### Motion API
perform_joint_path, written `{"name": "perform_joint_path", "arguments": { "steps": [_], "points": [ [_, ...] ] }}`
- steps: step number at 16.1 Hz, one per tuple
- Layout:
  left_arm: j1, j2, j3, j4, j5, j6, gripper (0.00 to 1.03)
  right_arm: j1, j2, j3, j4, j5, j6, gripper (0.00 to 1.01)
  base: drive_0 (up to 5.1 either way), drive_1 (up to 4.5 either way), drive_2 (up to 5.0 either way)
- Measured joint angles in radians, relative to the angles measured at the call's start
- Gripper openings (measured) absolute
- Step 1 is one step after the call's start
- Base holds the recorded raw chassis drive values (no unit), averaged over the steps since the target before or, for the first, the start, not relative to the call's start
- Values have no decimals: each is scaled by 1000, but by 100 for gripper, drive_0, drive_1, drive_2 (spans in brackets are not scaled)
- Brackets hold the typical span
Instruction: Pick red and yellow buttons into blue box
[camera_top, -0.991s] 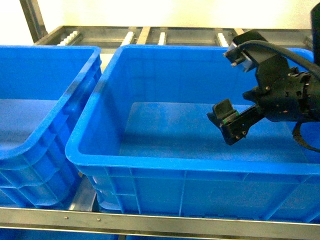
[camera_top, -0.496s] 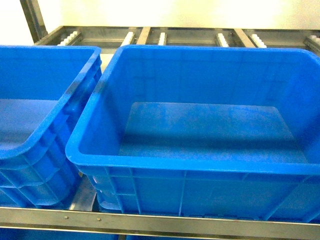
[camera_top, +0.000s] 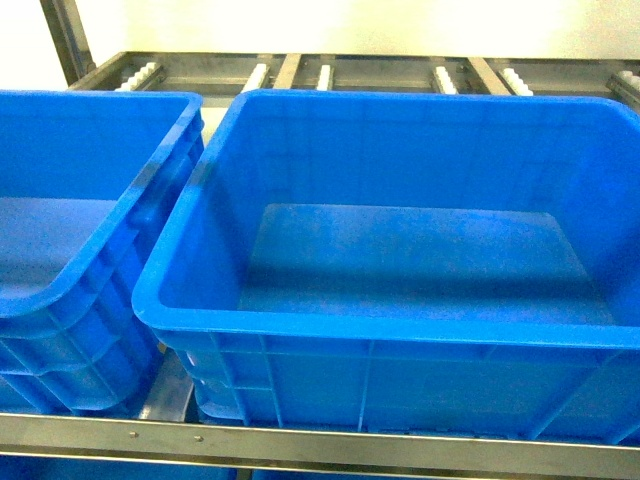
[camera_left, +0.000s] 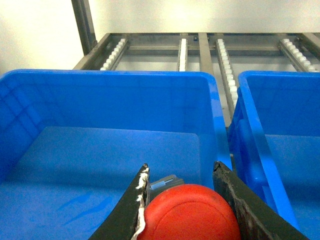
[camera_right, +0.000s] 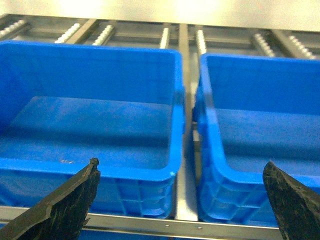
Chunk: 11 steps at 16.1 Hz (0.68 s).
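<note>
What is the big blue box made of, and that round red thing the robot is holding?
The big bright-blue crate looks like moulded plastic: glossy, with ribbed sides and a thick rolled rim. The round red button cap also seems smooth plastic, with a soft, even sheen.

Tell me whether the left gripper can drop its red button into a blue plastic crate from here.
Probably yes: the left gripper holds the round red-capped button above an open blue plastic crate, nothing between.

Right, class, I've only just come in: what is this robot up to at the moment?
It is sorting buttons into crates. The left gripper has its jaws shut on a red button, held above a blue box. The right gripper is wide open and holds nothing. The box facing the head camera shows no buttons inside yet.
</note>
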<state>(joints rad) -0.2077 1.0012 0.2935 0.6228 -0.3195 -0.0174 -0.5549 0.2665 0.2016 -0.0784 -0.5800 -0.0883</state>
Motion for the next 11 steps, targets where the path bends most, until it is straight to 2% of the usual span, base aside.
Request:
{"name": "perform_joint_path", "arguments": {
  "steps": [4, 6, 7, 10, 11],
  "points": [
    [-2, 5, 0, 17, 6, 4, 31, -2, 6, -10, 0, 10, -1, 98, 0, 0, 0],
    [-5, 58, 26, 58, 18, 26, 31, -2, 6, -10, 0, 10, -1, 98, 0, 0, 0],
    [-5, 98, 55, 80, 34, 33, 31, -2, 6, -10, 0, 10, -1, 98, 0, 0, 0],
    [-15, 247, 213, 81, 155, 74, 31, -3, 6, -10, 0, 10, -1, 98, 0, 0, 0],
    [-18, 266, 234, 77, 175, 79, 31, -3, 6, -10, 0, 10, -1, 98, 0, 0, 0]
  ]
}}
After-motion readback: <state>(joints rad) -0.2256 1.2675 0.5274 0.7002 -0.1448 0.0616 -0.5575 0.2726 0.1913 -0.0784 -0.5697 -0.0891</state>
